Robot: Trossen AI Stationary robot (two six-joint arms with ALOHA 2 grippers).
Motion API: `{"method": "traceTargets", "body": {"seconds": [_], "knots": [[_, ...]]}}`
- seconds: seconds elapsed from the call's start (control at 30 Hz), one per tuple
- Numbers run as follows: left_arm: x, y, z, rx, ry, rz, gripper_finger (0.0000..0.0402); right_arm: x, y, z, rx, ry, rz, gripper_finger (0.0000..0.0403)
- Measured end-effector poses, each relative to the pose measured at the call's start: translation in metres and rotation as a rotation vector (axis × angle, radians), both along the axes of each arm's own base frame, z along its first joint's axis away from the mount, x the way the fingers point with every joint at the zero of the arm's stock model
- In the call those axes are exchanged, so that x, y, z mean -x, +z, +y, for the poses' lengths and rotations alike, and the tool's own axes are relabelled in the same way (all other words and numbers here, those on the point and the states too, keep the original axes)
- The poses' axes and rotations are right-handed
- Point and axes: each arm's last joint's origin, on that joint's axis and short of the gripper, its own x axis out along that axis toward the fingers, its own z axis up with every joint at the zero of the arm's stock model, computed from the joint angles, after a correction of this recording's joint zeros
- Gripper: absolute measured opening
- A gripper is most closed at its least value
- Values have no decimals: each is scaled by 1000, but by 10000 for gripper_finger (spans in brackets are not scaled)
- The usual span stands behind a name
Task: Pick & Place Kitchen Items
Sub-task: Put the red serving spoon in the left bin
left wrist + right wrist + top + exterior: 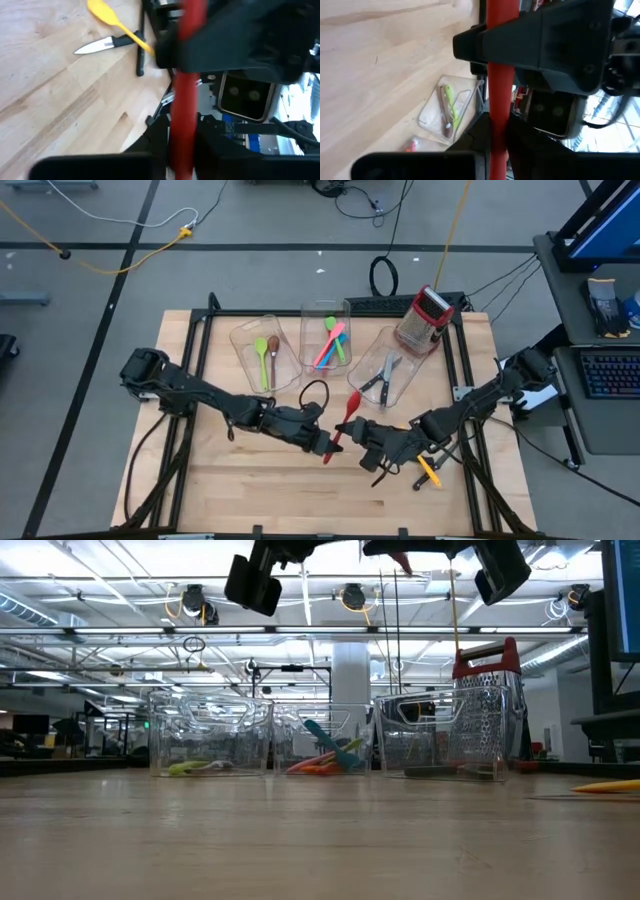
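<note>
A: Red spatula (349, 412) is seen closest in both wrist views, as a red shaft running across each hand's line of sight. It is held above the surface (250, 490), between the two hands.

B: How is it gripped?

A: The lower end is clenched by the left hand (327, 446). The right hand (362, 434) is closed on the shaft. The long axis runs from the left hand up and away toward the bins.

B: Which bins are meant?

A: Three clear bins are set in a row. In the left bin (262, 352) a green spoon (261, 356) and a brown spoon (273, 350) are kept. In the middle bin (325, 333) green, pink and blue utensils are laid. In the right bin (385, 366) black-handled knives are placed.

B: What is left outside?

A: A yellow spoon (429, 471) and a knife (107, 44) are lying on the surface near the right arm.
</note>
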Motion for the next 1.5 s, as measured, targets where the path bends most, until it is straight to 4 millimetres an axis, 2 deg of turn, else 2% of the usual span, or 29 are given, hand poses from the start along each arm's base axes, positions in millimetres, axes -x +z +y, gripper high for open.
{"method": "traceTargets", "body": {"seconds": [0.07, 0.37, 0.7, 0.83, 0.97, 1.17, 1.33, 1.5], "knots": [[0, 0, 0, -14, 5, -7, 30, 0, 0, 0, -21, 2, -3, 34], [1, -3, 0, -26, 21, 33, 29, 3, -1, 4, -182, -72, -48, 68], [11, -22, 5, -48, 124, 246, 29, 12, 0, 19, -297, -120, -101, 106], [15, -24, 8, -69, 178, 294, 29, 15, 2, 19, -293, -234, -166, 116], [29, -17, 15, -116, 278, 359, 29, 17, 2, 15, -253, -379, -241, 118], [73, 10, 36, -199, 476, 485, 29, 19, 1, 12, -209, -448, -263, 116], [102, 26, 57, -250, 600, 554, 29, 20, -1, 12, -280, -469, -282, 116], [110, 27, 82, -280, 637, 644, 29, 22, -1, 11, -420, -469, -296, 116]]}}
